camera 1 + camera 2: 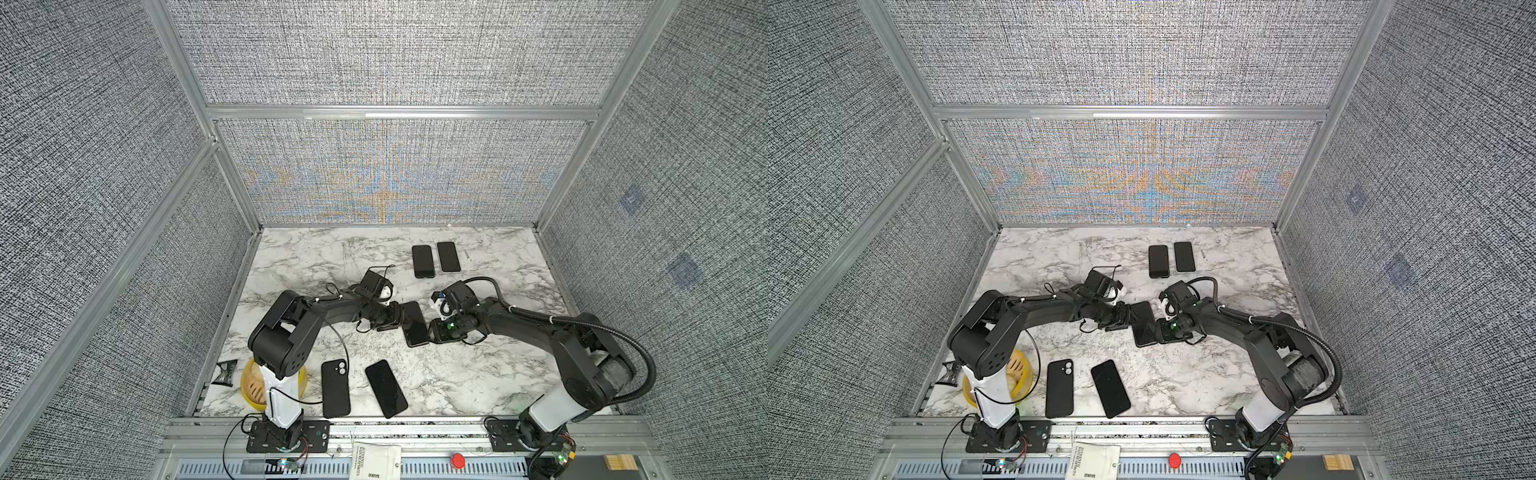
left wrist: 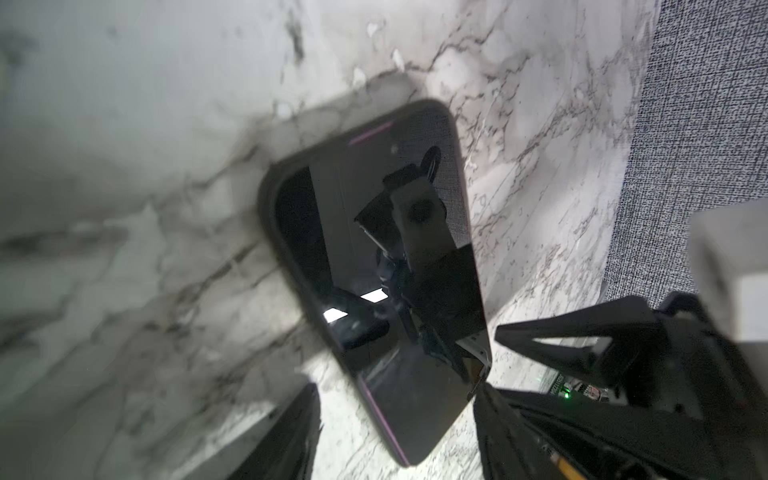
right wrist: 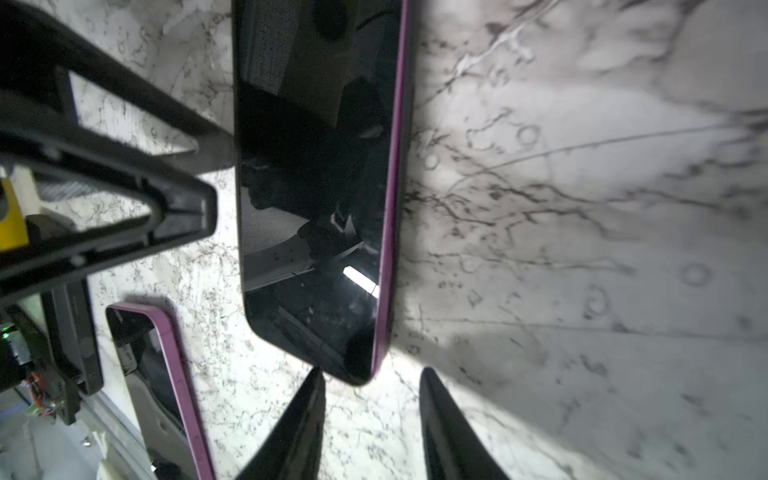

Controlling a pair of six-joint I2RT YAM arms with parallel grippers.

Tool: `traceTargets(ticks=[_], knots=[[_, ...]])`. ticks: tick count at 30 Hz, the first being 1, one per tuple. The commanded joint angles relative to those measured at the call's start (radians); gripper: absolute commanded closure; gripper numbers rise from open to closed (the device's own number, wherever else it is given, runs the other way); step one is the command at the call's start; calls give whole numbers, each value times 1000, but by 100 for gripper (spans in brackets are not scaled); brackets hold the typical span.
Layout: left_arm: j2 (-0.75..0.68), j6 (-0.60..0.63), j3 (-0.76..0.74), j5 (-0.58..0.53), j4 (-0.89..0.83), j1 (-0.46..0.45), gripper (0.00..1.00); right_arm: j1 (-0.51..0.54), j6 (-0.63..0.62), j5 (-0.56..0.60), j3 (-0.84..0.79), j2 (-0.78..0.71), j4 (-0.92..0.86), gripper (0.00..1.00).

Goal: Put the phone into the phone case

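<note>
The phone (image 1: 415, 326) lies flat between both grippers. Its far end sits inside the dark rim of the phone case (image 2: 268, 208), and its purple side edge is showing. The left gripper (image 1: 397, 319) is spread, with fingertips (image 3: 208, 153) at one long edge. The right gripper (image 1: 434, 331) is spread too, pinching nothing, a phone corner at its tips. Bare table (image 1: 316, 257) lies beyond the left gripper. I count five dark slabs: this one, two far slabs (image 1: 423, 261) (image 1: 448, 256) beyond the right gripper, and two near slabs (image 1: 335, 388) (image 1: 386, 388) behind both. Both arms reach low, forearms nearly level.
</note>
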Motion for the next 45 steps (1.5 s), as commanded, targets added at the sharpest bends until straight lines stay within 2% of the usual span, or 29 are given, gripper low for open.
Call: traceTargets(ticks=[1,6,13,27,45], knots=[[-27,-34,-38,54,-45,1,39,7,16,77,4,-25,-83,59],[-50,-122,-114,132,56,1,44,26,48,76,10,-29,-61,63],[-28,-165,-108,156,99,-3,51,35,55,56,32,6,-36,71],[17,-150,-92,147,77,-6,57,53,73,-3,54,62,8,84],[35,-155,-103,156,110,-7,60,67,108,-47,26,87,48,92]])
